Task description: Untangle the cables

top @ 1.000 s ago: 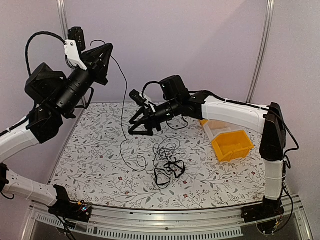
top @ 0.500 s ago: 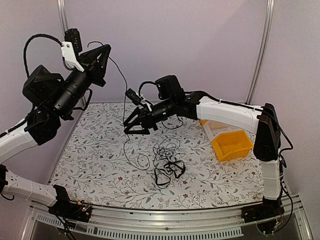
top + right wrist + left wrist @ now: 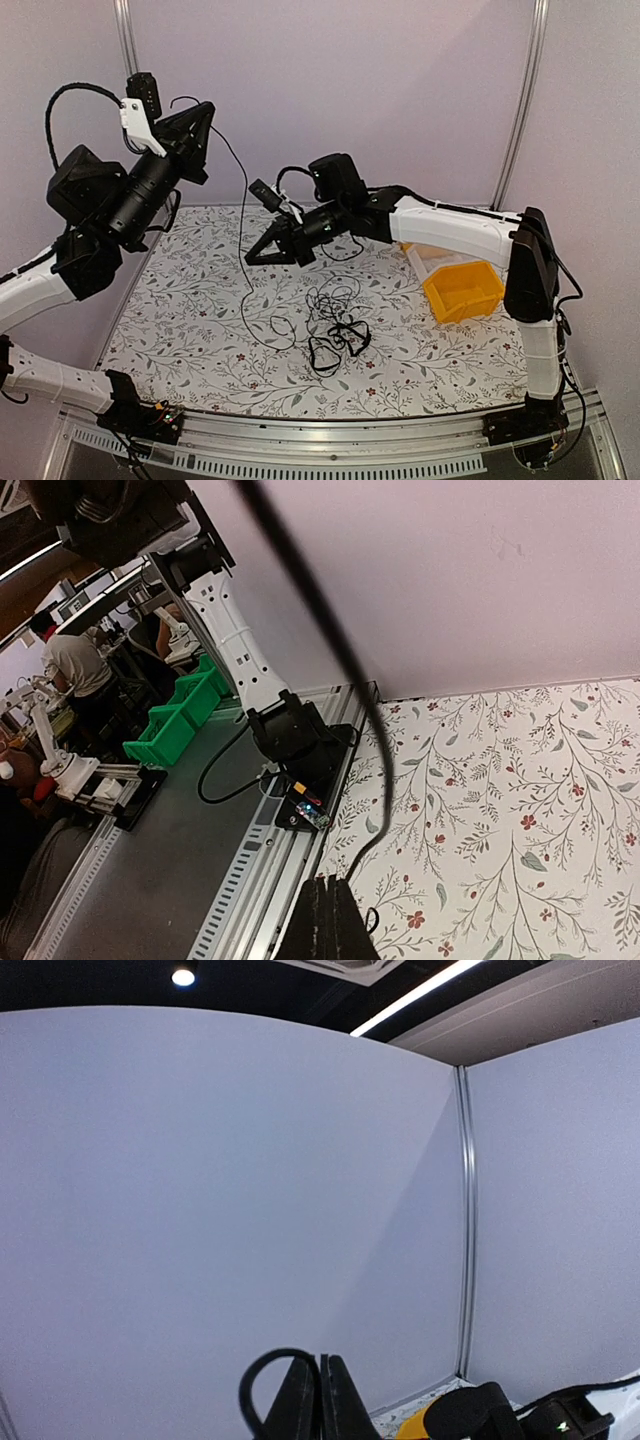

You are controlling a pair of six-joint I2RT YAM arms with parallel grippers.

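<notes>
The cables (image 3: 335, 322) reach the left claw through a single thin black strand (image 3: 243, 215). The right claw (image 3: 254, 257), a black two-finger gripper, is fully closed and sits just beside that strand partway along its hanging length. In the right wrist view its fingertips (image 3: 318, 925) sit pressed together at 6 o'clock. The strand bends past them from just above, then slants away toward 11 o'clock.

The left claw (image 3: 205, 112) is raised high above the table at 10 o'clock of the overhead view. It is also fully closed, gripping the same strand near its upper end. Its wrist view shows the fingers (image 3: 300, 1405) flat against each other, with a small black loop of the strand curling out on their 9 o'clock side.

From the left claw the strand drops in a long slack curve, passes just beside the right claw and lands on the floral-printed tabletop (image 3: 180, 330). There it makes a small loop at 9 o'clock of the main heap. Whether it joins the heap I cannot tell.

The heap is a loose knot of thin black cords lying a little toward 6 o'clock from the table's middle. The right claw hangs in the air at the heap's 11 o'clock, clear of it. A yellow plastic bin (image 3: 462, 290) stands at 3 o'clock of the table, well apart from the heap, with a clear plastic box (image 3: 422, 256) just beside it at its 11 o'clock.
</notes>
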